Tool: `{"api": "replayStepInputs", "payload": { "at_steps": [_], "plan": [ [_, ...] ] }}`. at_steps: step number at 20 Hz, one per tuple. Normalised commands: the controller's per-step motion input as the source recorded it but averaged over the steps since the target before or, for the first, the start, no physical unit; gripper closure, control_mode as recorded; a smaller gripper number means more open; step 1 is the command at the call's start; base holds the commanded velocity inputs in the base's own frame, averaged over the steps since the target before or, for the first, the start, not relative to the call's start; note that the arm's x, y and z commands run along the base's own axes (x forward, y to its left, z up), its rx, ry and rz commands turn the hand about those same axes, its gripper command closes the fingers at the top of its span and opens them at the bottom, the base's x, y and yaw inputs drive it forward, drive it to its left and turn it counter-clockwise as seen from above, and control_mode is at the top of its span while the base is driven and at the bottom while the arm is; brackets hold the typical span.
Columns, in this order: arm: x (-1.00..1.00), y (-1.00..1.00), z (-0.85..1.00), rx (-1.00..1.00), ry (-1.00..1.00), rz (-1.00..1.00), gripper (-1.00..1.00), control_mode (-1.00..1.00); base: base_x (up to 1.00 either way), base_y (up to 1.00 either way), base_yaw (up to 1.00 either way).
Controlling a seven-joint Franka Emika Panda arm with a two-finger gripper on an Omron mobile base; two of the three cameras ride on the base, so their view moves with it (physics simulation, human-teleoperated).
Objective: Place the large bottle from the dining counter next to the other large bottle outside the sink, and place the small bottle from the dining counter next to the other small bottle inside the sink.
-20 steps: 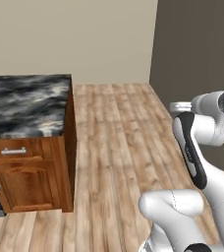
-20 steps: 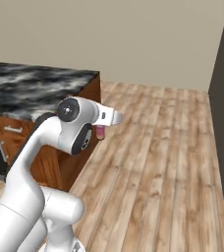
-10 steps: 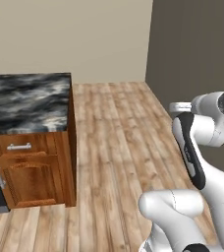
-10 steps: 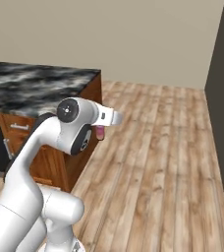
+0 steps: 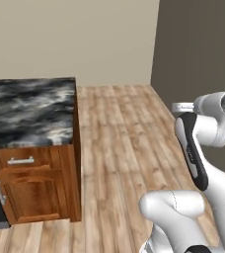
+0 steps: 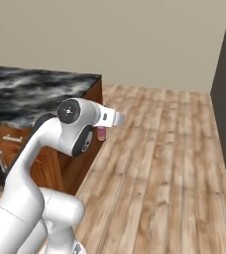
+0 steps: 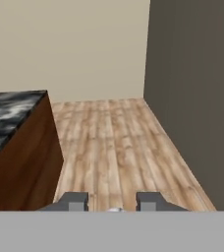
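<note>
Dining counters: one island (image 5: 30, 111) with a marbled tabletop is standing in view.
Small bottles: one pink bottle (image 6: 101, 133) is showing beside the arm.
Drawer handles: one (image 5: 20, 160) is showing.
Fingers: two (image 7: 73, 201) are showing.

- No readable text, labels, brands, numbers or signs in any view.
- Marbled top of the dining counter (image 5: 28, 111): pattern only, no lettering.
- Wood cabinet front (image 5: 33, 190) below it: plain, no markings.
- Walls and floor: blank.
</note>
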Motion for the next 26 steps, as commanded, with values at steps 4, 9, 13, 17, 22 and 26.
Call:
{"api": "replayStepInputs", "payload": {
  "at_steps": [4,9,13,17,22,26],
  "plan": [
    [0.00,0.00,0.00,0.00,0.00,0.00,1.00,1.00,0.67,0.04,0.03],
    [0.00,0.00,0.00,0.00,0.00,0.00,1.00,1.00,-0.65,0.82,-0.05],
    [0.00,0.00,0.00,0.00,0.00,0.00,1.00,1.00,-0.73,0.92,-0.09],
    [0.00,0.00,0.00,0.00,0.00,0.00,1.00,1.00,-0.65,1.00,-0.03],
    [0.00,0.00,0.00,0.00,0.00,0.00,1.00,1.00,-0.63,1.00,0.00],
    [0.00,0.00,0.00,0.00,0.00,0.00,1.00,1.00,-0.43,1.00,0.00]
  ]
}}
